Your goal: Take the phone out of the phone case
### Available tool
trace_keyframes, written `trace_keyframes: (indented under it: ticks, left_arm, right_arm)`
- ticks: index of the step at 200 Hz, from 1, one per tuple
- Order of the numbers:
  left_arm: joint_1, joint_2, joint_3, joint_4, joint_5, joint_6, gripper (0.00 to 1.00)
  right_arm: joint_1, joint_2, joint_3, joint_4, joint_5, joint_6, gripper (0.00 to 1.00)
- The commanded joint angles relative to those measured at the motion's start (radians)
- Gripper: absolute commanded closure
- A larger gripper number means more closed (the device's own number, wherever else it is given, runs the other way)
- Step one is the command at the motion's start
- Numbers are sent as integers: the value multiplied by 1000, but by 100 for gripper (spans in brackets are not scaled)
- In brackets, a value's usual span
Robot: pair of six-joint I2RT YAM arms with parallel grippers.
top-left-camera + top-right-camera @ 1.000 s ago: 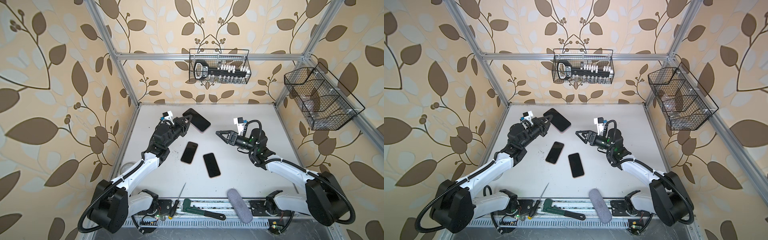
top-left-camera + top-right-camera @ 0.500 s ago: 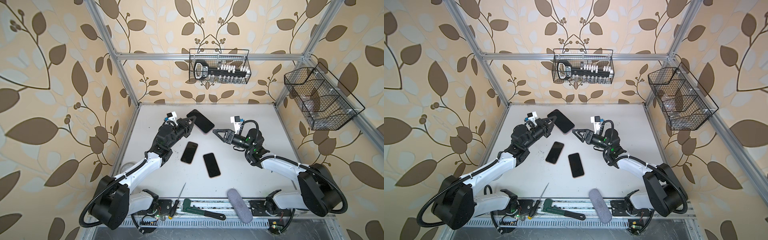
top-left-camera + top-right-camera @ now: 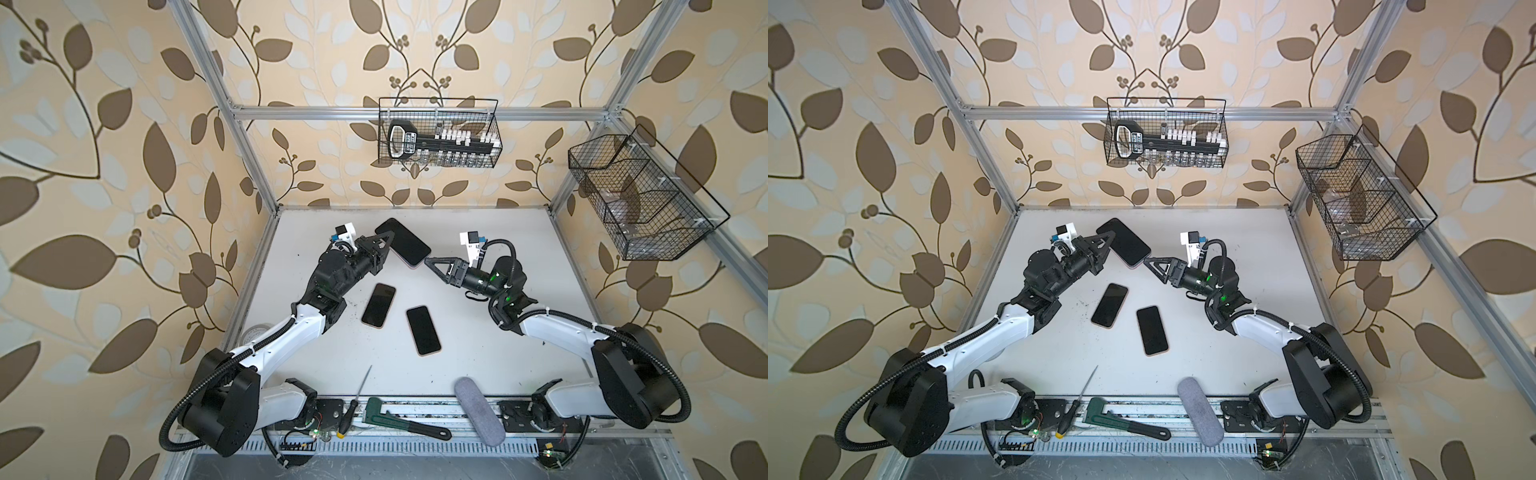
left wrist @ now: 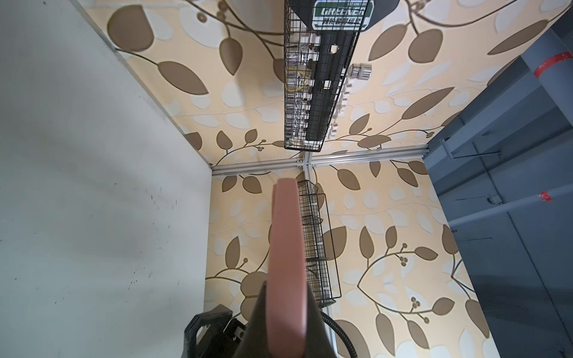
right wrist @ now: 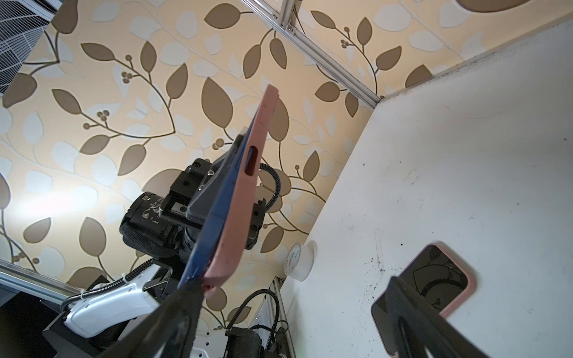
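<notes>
L gripper [image 3: 385, 242] clamped shut on the flat black-screen phone [image 3: 402, 242] in its soft pink case [image 4: 286, 248]. Holds it by one long edge, up off the white tabletop [image 3: 519, 232], toward the far side, screen up in both top views. In L wrist view only the case's pink edge shows, pinched between the dark fingers [image 4: 257, 319].

R gripper [image 3: 428, 261] has its jaws spread wide, nothing between them. Its tip meets the near-right corner of the held phone in both top views [image 3: 1148, 262]. R wrist view: one dark finger [image 5: 176, 310] is at that corner, touching or all but; can't tell which. Same view shows the phone's blue side [image 5: 210, 223] beside the pink shell [image 5: 245, 198] along the edge, w/ a slot cut in the case.

Two more dark-screen phones w/ pink rims lie flat mid-table, apart: one nearer L arm [image 3: 378, 305], one nearer centre [image 3: 423, 330].

Front rail: slim screwdriver [image 3: 357, 399], green pipe wrench [image 3: 399, 419], grey oblong pad [image 3: 478, 411]. Wire basket w/ socket set on back wall [image 3: 438, 133]. Second wire basket on R wall [image 3: 640, 199].
</notes>
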Motion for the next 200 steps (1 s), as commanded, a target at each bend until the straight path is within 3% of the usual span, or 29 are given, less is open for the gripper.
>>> trace_keyframes:
  ticks: [1, 200]
  left_arm:
    - [-17, -11, 30, 138, 0, -24, 100]
    - [-88, 136, 125, 216, 156, 31, 100]
  right_arm:
    - [-8, 21, 24, 45, -14, 22, 8]
    - [-155, 156, 60, 270, -119, 273, 16]
